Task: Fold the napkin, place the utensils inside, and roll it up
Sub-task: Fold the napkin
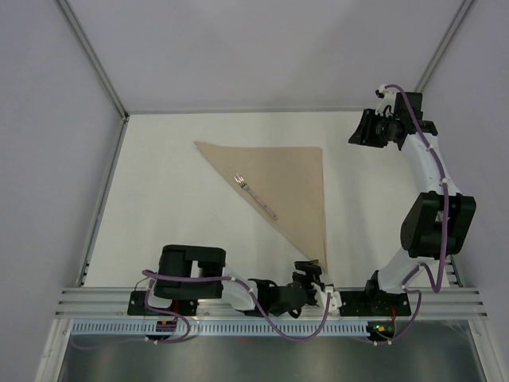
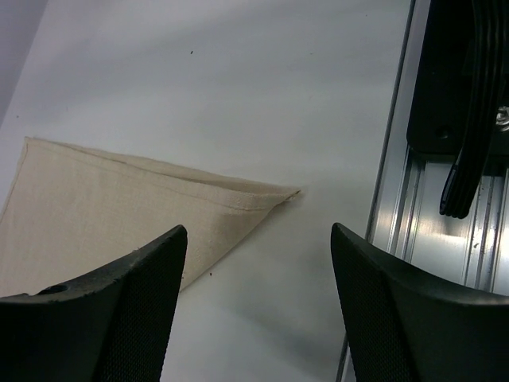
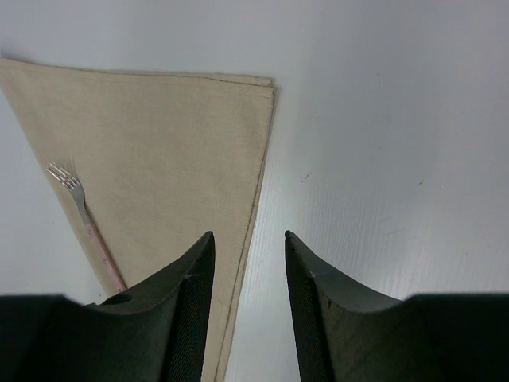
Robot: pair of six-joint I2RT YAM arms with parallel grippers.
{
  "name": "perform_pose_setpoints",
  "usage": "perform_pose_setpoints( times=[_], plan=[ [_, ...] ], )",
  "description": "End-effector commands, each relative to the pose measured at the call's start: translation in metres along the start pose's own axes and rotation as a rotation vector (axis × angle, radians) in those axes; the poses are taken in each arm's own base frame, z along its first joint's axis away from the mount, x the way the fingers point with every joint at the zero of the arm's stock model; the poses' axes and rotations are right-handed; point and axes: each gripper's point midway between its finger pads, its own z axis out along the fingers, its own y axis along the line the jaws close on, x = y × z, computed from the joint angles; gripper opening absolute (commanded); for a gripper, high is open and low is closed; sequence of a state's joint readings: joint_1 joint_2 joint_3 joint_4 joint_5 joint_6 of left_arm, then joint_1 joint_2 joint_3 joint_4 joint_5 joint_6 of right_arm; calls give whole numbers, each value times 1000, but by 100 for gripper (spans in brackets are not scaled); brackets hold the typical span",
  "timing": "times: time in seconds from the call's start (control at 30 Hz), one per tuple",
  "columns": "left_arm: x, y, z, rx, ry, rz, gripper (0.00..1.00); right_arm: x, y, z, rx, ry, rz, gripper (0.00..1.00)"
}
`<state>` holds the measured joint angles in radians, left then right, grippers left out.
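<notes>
Napkin [image 1: 282, 183] folded into a triangle on the desk [image 1: 175, 199], its near corner just ahead of the wide-spread, empty left pincer [image 2: 258, 239]; fork [image 3: 83, 215] laid along its long edge, left of the narrowly spread right pincer [image 3: 249, 235]; rolling remains.

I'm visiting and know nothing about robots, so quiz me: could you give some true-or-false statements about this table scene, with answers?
The napkin is folded into a triangle. True.
The right hand holds the fork. False: the fork lies along the napkin's long edge, and that hand is empty.
The left hand is open, near a napkin corner. True.
The napkin is rolled up. False: it lies flat.
</notes>
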<state>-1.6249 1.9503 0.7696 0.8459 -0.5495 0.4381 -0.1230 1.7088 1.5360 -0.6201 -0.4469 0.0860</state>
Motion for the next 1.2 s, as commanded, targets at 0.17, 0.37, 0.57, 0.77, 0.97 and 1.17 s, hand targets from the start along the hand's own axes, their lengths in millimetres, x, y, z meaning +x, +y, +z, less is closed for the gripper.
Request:
perform_pose_setpoints(
  times=[0.17,0.37,0.57,0.77,0.97,1.17],
  plan=[
    [-10,-7,17,-13,-51,10,70,-16,8,-16,-9,-69,-12,45],
    [-3,-11,24,1,-44,8,57,-17,8,-17,-9,-72,-11,44],
    [4,-10,29,4,-31,-1,52,-17,8,-17,-10,-72,-10,43],
    [5,-11,35,20,-27,-5,41,-16,7,-17,-6,-71,-8,42],
    [1,-12,39,29,-31,-12,34,-16,7,-16,-6,-71,-8,42],
    [-1,-10,41,35,-26,-11,20,-15,6,-14,-6,-66,-4,41]
  ],
)
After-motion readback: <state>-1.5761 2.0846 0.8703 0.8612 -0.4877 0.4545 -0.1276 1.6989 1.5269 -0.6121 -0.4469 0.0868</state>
